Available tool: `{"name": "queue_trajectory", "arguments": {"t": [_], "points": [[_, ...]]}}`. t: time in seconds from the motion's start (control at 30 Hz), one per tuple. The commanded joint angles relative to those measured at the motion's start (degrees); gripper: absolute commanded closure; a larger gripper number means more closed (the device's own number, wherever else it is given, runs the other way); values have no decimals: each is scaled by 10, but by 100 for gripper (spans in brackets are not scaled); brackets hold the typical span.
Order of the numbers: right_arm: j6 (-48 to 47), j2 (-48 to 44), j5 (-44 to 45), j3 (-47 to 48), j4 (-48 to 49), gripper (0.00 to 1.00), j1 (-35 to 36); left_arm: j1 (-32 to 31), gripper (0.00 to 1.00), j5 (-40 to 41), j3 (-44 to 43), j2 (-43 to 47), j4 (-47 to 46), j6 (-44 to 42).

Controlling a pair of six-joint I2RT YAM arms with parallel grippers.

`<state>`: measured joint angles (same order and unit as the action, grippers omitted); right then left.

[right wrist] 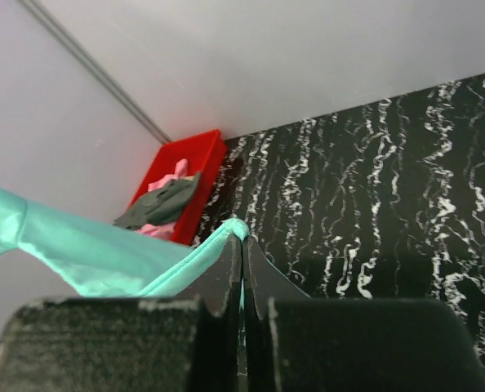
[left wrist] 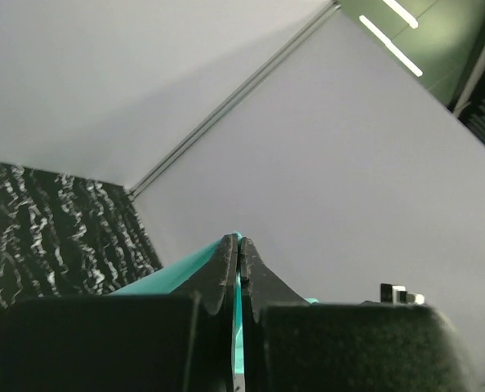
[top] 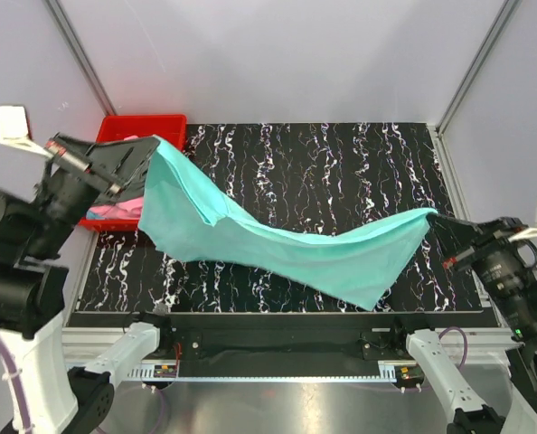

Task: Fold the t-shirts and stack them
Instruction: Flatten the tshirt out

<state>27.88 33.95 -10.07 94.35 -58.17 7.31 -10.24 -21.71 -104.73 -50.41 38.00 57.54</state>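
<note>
The teal t-shirt hangs stretched in the air between both grippers, sagging over the black marbled table. My left gripper is shut on its upper left edge, above the red bin; teal cloth shows pinched between its jaws. My right gripper is shut on the shirt's right corner, with the teal hem nipped at the fingertips. The pink t-shirt and the dark grey t-shirt lie crumpled in the red bin.
The red plastic bin stands at the table's far left edge, also in the right wrist view. Grey walls close in the back and sides. The table's metal front rail runs between the arm bases.
</note>
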Motion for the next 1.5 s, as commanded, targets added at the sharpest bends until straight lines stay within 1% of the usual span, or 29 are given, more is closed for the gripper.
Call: {"name": "queue_trajectory", "arguments": {"t": [0.0,0.03,0.13,0.17,0.2,0.23,0.27,0.3,0.33,0.37,0.4,0.47,0.53,0.57,0.67,0.73,0.8,0.9,0.93,1.0,1.03,1.1,1.13,1.2,1.23,1.3,1.33,1.4,1.47], "points": [[-26,56,41,-23,23,100,-1,-1,100,13,18,-61,12,-34],[-31,69,50,-35,38,100,-1,-1,100,29,20,-76,8,-48],[-37,126,88,-97,157,100,-1,-2,100,78,11,-150,-41,-84],[-37,168,112,-107,220,100,-1,-2,100,95,1,-175,-51,-94],[-41,195,118,-103,248,100,-2,-2,100,116,-27,-229,-71,-107],[-47,253,122,-94,271,100,-2,-1,100,124,-49,-261,-78,-109],[-53,284,126,-60,306,100,-2,-1,100,131,-73,-294,-80,-110],[-69,314,129,-39,321,100,-2,-1,100,130,-133,-365,-80,-109],[-77,370,131,-18,331,100,-7,-1,100,131,-177,-405,-65,-104],[-86,397,131,27,345,100,-12,-1,100,138,-228,-447,-41,-102],[-102,421,135,49,349,100,-19,0,100,142,-327,-526,-4,-96],[-109,482,118,103,358,100,-48,4,100,119,-393,-585,-3,-67],[-111,520,89,132,365,100,-69,9,100,93,-389,-608,-69,-29],[-126,530,75,162,359,100,-90,10,100,91,-358,-596,-124,-21],[-169,548,57,220,329,100,-102,10,100,97,-332,-567,-165,-11],[-186,540,55,232,315,100,-102,10,100,89,-317,-547,-175,-13],[-206,513,57,217,311,100,-102,7,100,83,-274,-508,-189,-23],[-221,463,69,151,311,100,-102,-3,100,82,-175,-436,-208,-51],[-224,450,83,99,315,100,-102,-7,100,82,-103,-395,-211,-56],[-223,401,98,30,327,100,-102,-21,100,77,-13,-348,-237,-69],[-220,381,126,-51,348,100,-102,-27,100,80,80,-301,-249,-74],[-191,316,140,-134,365,100,-102,-48,100,90,166,-258,-257,-84],[-173,296,150,-198,361,100,-102,-52,100,90,238,-223,-255,-85],[-121,248,151,-251,351,100,-102,-66,100,91,301,-191,-230,-95],[-91,234,154,-302,342,100,-102,-71,100,99,351,-166,-215,-100],[-64,206,164,-351,331,100,-102,-81,100,122,398,-142,-173,-116],[-38,204,174,-387,309,100,-102,-83,100,134,440,-124,-147,-119],[-5,206,185,-416,284,100,-102,-88,100,159,485,-107,-135,-113],[36,213,156,-458,271,100,-102,-88,100,157,554,-85,-134,-104]]}}
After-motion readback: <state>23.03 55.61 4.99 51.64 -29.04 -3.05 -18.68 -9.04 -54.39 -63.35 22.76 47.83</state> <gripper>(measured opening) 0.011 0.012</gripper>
